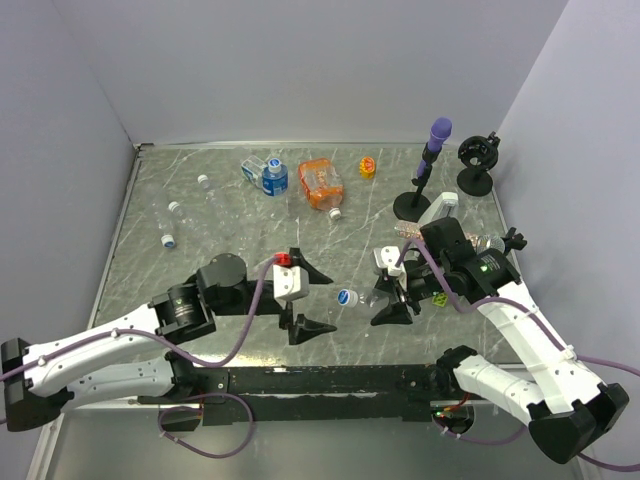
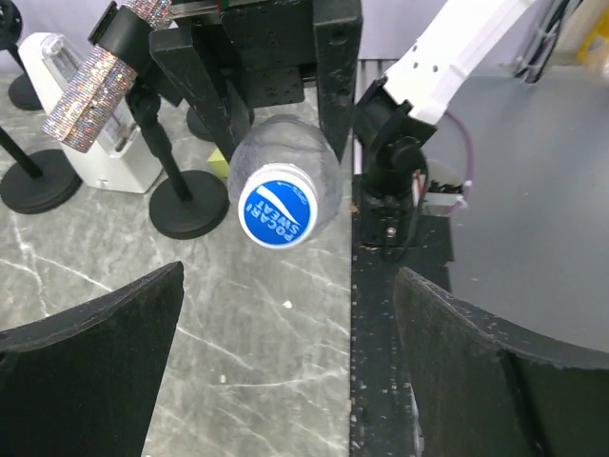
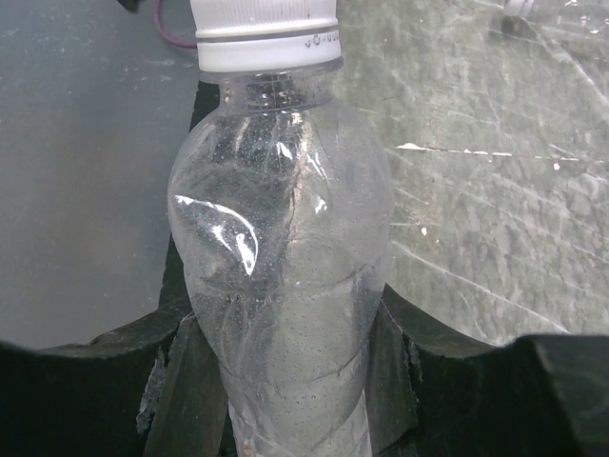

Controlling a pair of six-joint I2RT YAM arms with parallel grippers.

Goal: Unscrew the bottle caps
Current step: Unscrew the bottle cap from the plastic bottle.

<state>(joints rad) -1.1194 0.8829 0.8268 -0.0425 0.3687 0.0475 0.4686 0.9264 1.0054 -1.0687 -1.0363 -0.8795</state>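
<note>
My right gripper [image 1: 386, 290] is shut on a clear bottle [image 3: 285, 286], its black fingers pinching the body below the shoulder. The bottle is tilted cap end up and points left toward the left arm. Its cap [image 2: 277, 206] has a blue printed top and a white ribbed side [image 3: 266, 33], and it sits on the bottle's neck. My left gripper [image 2: 285, 381] is wide open, facing the cap [image 1: 348, 297] end-on a short way off, with nothing between its fingers [image 1: 310, 270].
Several small clear bottles [image 1: 172, 212] lie at the left. A blue-labelled bottle [image 1: 272, 178], an orange bottle [image 1: 322, 183] and a yellow cap [image 1: 368, 167] lie at the back. A purple-topped stand [image 1: 430, 160], a black stand [image 1: 478, 160] and a white device [image 1: 440, 208] sit at back right.
</note>
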